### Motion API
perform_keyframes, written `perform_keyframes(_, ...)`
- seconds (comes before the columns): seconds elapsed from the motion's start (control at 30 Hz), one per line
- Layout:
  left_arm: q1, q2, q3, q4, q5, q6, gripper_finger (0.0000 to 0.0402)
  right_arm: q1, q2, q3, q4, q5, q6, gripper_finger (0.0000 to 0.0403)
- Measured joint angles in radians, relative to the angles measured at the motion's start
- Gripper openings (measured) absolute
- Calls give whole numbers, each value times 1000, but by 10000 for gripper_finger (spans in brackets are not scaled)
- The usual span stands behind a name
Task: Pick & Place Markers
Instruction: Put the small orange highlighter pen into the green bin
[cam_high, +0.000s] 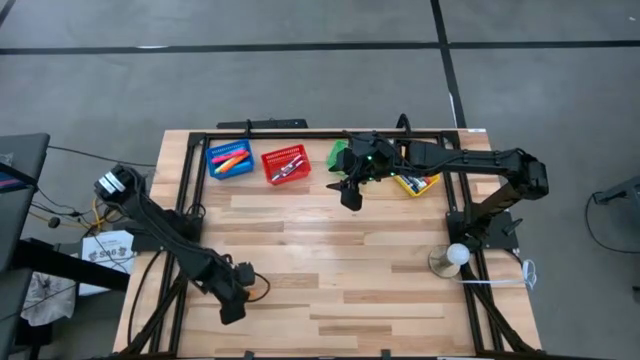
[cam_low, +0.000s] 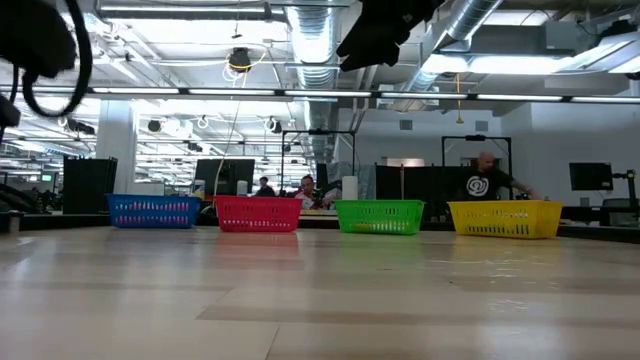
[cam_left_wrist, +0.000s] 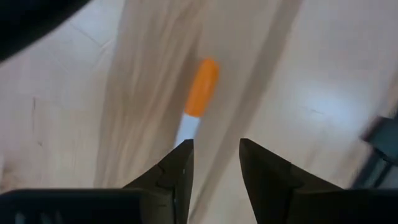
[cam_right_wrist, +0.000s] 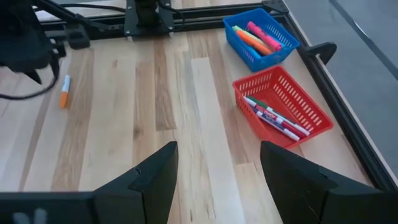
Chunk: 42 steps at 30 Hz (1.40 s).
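Note:
One marker (cam_left_wrist: 199, 99), white-bodied with an orange cap, lies flat on the table near its left near part. It also shows in the right wrist view as the marker (cam_right_wrist: 64, 93). My left gripper (cam_left_wrist: 214, 155) is open low above the table. The marker lies just beyond its fingertips, white end by one tip. My right gripper (cam_right_wrist: 217, 158) is open and hangs above the table's middle far part, right gripper (cam_high: 350, 195), touching nothing. The blue basket (cam_right_wrist: 261, 37) holds orange and pink markers. The red basket (cam_right_wrist: 283, 106) holds red-and-white ones.
Four mesh baskets stand in a row along the far edge: blue (cam_low: 153, 211), red (cam_low: 257, 213), green (cam_low: 379, 216), yellow (cam_low: 505, 218). The right arm covers part of the green and yellow ones from above. A white round object (cam_high: 456, 255) sits near the right edge. People show beyond the table.

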<state>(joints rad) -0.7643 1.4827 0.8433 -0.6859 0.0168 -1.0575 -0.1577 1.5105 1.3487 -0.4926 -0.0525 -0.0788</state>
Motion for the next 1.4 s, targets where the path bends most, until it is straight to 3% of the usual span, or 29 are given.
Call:
perform_keyframes(0.67, 8, 235, 11, 32, -15, 6, 124, 25, 0, 0, 16, 0, 28, 218)
perform_keyframes(0.93, 12, 187, -1, 51, -54, 5, 32, 47, 0, 0, 19, 0, 29, 218)
perform_keyframes(1.0, 14, 176, -2, 54, -71, 4, 31, 47, 0, 0, 25, 0, 31, 218)
perform_keyframes(1.23, 34, 103, -6, 56, -293, -14, 34, 60, 0, 0, 39, -1, 60, 218)
perform_keyframes(1.4, 111, 22, -6, 54, -435, 27, 33, 75, 0, -1, 114, -2, 61, 218)
